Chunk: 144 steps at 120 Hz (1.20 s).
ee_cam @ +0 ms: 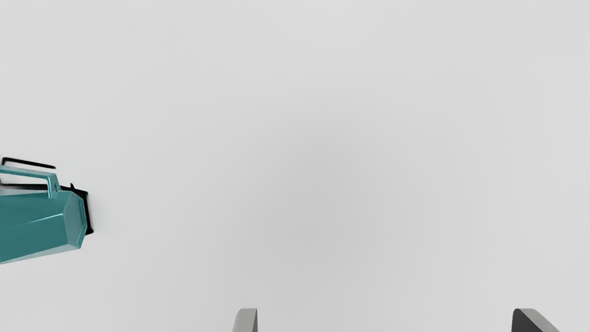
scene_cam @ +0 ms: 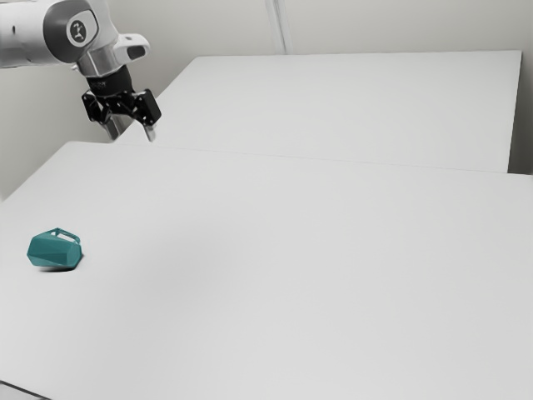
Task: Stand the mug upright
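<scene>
Mug [scene_cam: 55,250] lying on its side on the white bench [scene_cam: 275,275], toward the edge at the exterior view's left, well in from the far corner on that side. Teal, faceted body; handle [ee_cam: 27,172] along its flank. Not upright, so the task's end state is absent. Gripper [scene_cam: 133,137] raised, seen against the bench's far-left corner as the exterior view has it, and off to one side of the mug. Fingers standing wide apart, pads facing across a bare gap; nothing held, nothing touched. Step in hand, by my reading: the reach, ahead of any grip. Next move likely wants the hand carried sideways until the mug sits beneath the gap, then lowered with fingers open, wrist turned so they straddle the body or take the handle. After that: close, lift a little, roll the mug onto its base, set down, let go. Caution: smooth slanted facets may slip or roll if pinched off-centre. Which end is the mouth, cannot tell.
</scene>
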Tool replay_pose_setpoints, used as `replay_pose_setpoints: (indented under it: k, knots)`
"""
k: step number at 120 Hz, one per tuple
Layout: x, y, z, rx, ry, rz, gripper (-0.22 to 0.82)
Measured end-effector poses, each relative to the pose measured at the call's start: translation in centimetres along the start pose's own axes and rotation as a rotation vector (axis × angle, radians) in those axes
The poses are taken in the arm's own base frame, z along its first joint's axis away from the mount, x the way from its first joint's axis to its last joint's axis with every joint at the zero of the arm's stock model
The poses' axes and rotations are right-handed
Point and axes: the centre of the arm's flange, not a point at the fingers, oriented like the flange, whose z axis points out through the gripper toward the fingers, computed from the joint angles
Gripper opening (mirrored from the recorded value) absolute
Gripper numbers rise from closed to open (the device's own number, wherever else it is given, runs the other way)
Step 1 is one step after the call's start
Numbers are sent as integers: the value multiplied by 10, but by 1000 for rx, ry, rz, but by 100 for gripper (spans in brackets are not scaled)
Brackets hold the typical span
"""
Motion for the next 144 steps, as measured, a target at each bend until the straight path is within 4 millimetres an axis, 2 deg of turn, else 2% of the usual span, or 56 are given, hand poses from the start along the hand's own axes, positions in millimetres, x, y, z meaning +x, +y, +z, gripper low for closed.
replay_pose_setpoints:
  k: [38, 48, 64, 73, 79, 85, 106, 124, 133, 144]
  knots:
    - [-2, 6, -1, -5, 25, 12, 60]
    - [-9, 8, 9, -19, 5, 17, 60]
    - [-17, 13, 37, -78, -18, 49, 60]
    - [-21, 6, 51, -114, -18, 67, 60]
    - [-22, -10, 59, -136, -13, 62, 60]
    - [-23, -37, 65, -153, -1, 44, 60]
    - [-43, -162, 91, -197, 38, -67, 60]
    - [-75, -260, 118, -228, 55, -143, 60]
    - [-84, -282, 129, -238, 62, -126, 60]
    - [-72, -273, 141, -250, 64, -27, 60]
